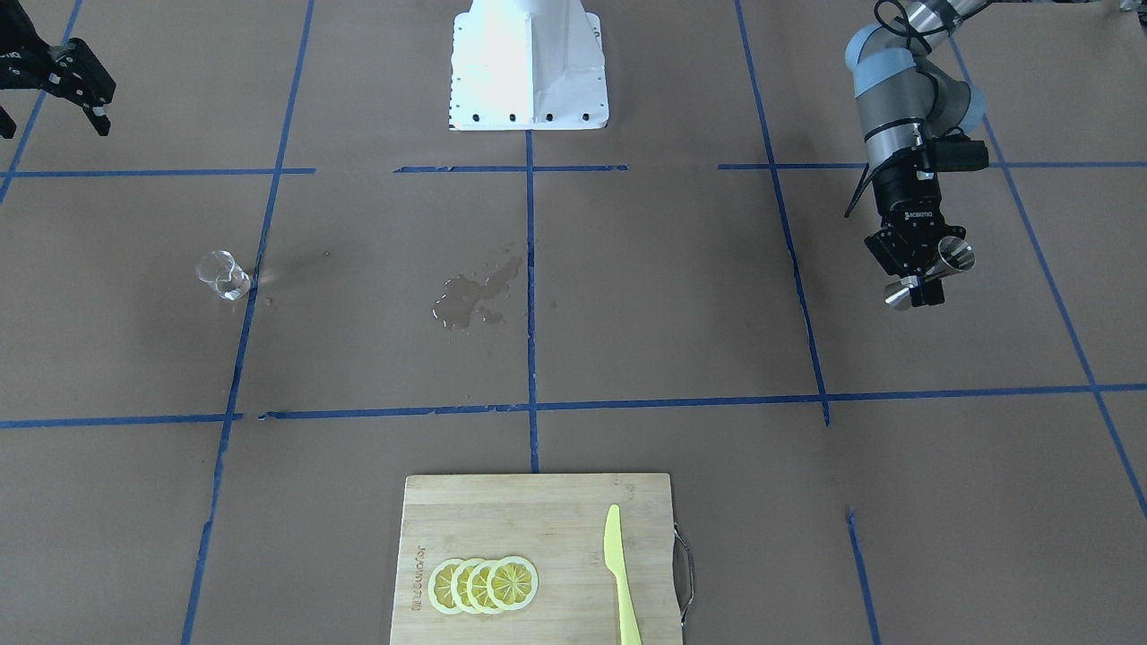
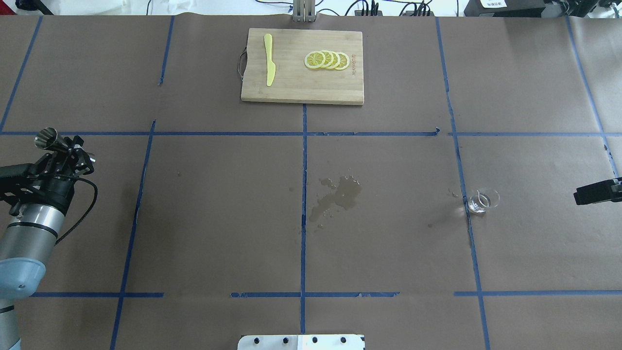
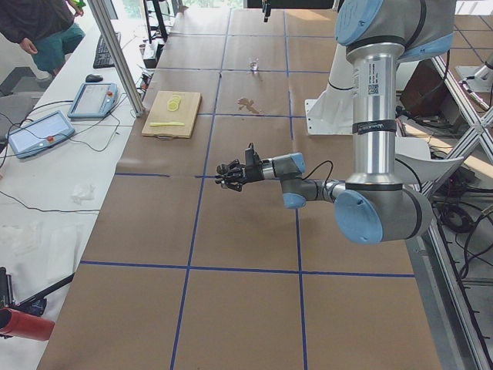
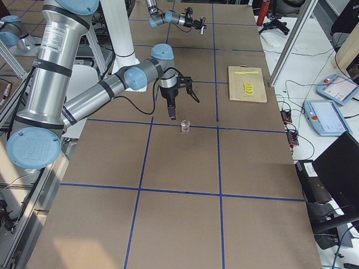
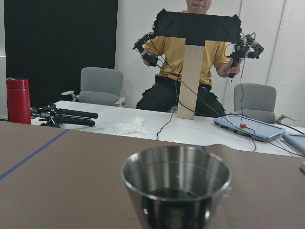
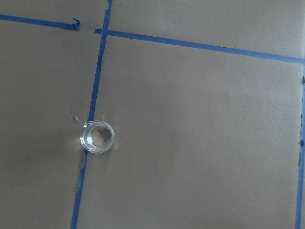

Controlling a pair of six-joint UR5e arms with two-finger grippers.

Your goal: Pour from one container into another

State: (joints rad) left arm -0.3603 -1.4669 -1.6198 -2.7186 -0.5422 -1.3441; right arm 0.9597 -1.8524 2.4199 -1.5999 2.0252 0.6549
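The small clear glass cup (image 6: 98, 137) stands upright on the brown paper-covered worktop (image 2: 218, 218), right against a blue tape line (image 6: 97, 71) on the robot's right half. There seems to be only a little liquid in it, though through the glare I can't be sure. The right gripper (image 1: 54, 112) hangs above the worktop with its fingers spread wide and nothing between them. It sits off to the outer side of the cup, apart from it, not over it.

To my eye the job in hand is pouring from the steel jigger into that cup. Done well, the left gripper would bring the jigger over the cup, then tip it slowly inside the wide rim. Thin glass on paper is likely to skid or tip if the jigger knocks it. Until the pour, keep the jigger level on the carry.

The shiny steel hourglass jigger (image 5: 176, 186) is well away on the far left side, mouth up. The left gripper (image 1: 925, 278) pinches it at its narrow waist and holds it clear of the worktop. Something dark lies in its bowl; I can't tell what.

Between the two, a wet patch (image 2: 337, 197) stains the paper. At the far edge a bamboo cutting board (image 2: 291, 87) carries lemon slices (image 2: 326, 60) and a yellow plastic knife (image 2: 268, 61).
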